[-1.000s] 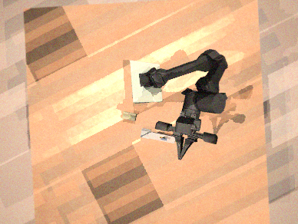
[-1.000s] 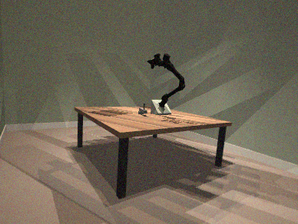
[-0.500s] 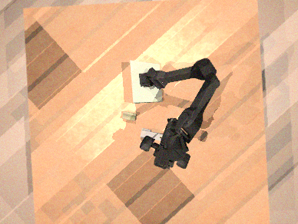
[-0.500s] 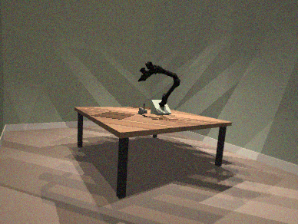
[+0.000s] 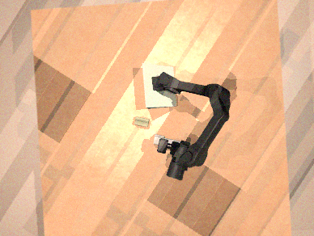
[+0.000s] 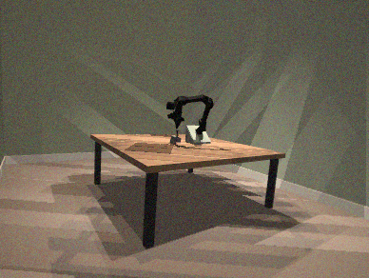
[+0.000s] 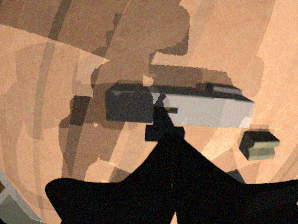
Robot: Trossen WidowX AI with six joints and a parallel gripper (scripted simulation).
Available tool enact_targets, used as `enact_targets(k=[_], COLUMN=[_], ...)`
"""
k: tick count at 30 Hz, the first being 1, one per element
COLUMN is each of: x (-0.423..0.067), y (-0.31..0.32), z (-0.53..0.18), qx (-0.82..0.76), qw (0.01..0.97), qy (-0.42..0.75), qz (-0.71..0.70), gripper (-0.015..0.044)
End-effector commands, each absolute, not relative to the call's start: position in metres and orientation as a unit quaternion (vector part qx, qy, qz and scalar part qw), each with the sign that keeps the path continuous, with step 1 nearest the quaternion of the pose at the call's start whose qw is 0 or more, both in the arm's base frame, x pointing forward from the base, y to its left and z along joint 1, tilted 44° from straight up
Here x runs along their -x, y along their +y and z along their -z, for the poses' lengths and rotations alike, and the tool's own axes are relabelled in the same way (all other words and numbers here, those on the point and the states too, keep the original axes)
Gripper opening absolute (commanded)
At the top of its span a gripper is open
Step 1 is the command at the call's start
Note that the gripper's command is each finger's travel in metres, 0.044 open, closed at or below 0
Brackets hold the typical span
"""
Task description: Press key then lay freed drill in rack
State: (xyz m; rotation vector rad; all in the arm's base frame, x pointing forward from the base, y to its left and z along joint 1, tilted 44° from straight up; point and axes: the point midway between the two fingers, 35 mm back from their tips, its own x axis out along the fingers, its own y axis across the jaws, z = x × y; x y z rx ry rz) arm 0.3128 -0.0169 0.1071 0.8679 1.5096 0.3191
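Observation:
A long bar lies on the wooden table (image 5: 81,48). It is pale, with a shadow over one end, and a thin dark drill sticks up out of it. My gripper (image 7: 169,139) (image 5: 165,145) (image 6: 177,128) is shut and empty and points down. Its tip is right over the place where the shadowed end meets the lit part. I cannot make out the key under the fingertips. A small greenish block (image 7: 260,144) (image 5: 142,121), probably the rack, lies a short way off beside the bar.
The arm's base stands on a pale green plate (image 5: 155,99) (image 6: 205,139) behind the bar. The arm's elbow (image 5: 220,94) reaches out to the right over the table. The table edges are far from the objects.

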Motion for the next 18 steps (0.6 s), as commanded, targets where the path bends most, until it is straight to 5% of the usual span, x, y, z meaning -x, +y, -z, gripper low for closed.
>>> enact_targets(k=[1, 18], x=[-0.308, -0.308], y=[-0.012, -0.001], z=[-0.106, -0.095], qx=[-0.373, -0.373], qw=[0.625, 0.625], qy=[0.668, 0.668], qz=[-0.154, -0.154], gripper=[0.0, 0.0])
